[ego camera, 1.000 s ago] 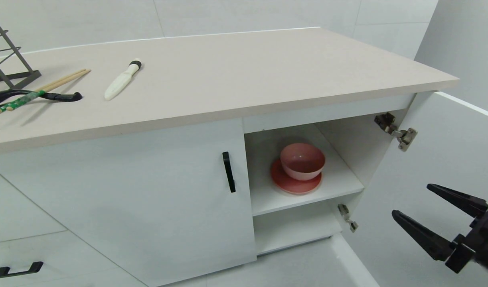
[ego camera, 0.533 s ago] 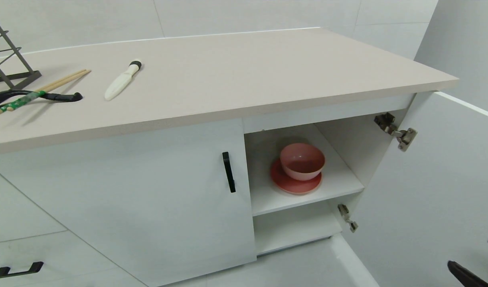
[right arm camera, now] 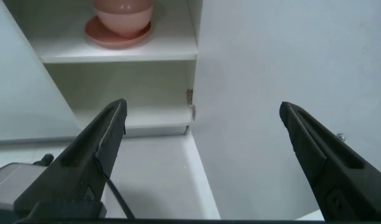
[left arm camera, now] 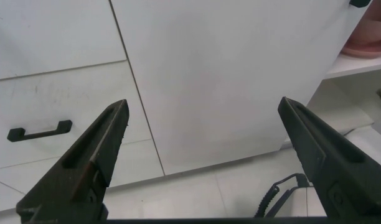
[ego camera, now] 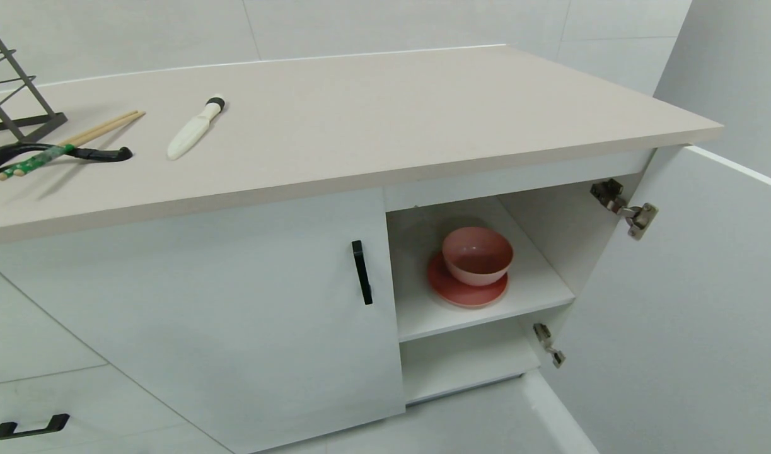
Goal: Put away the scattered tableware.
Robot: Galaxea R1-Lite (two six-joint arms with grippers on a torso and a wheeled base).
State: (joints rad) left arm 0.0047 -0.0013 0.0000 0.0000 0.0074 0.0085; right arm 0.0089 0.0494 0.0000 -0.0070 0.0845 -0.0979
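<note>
Bowl stowed; cutlery yet to fetch.
Spread wide and empty, the right pincer [right arm camera: 202,104] faces the open cupboard [right arm camera: 116,57], bowl [right arm camera: 123,12] on plate [right arm camera: 119,34] shelved ahead; left pincer [left arm camera: 203,102] likewise agape. Next likely means backing off and shutting the open right door.

The right door [ego camera: 694,296] stands swung wide, so the bay [ego camera: 568,239] behind it opens straight to the front. On its upper shelf [ego camera: 539,280] a bowl [ego camera: 478,254] sits on a plate [ego camera: 467,293] near the middle, with bare board on both sides and in front. The left door [ego camera: 234,302] is shut, its handle [ego camera: 361,272] just beside the opening. On the counter [ego camera: 423,113], knife [ego camera: 193,129], chopsticks [ego camera: 101,128], a black tool [ego camera: 101,153] and rack [ego camera: 41,123] crowd the left end
</note>
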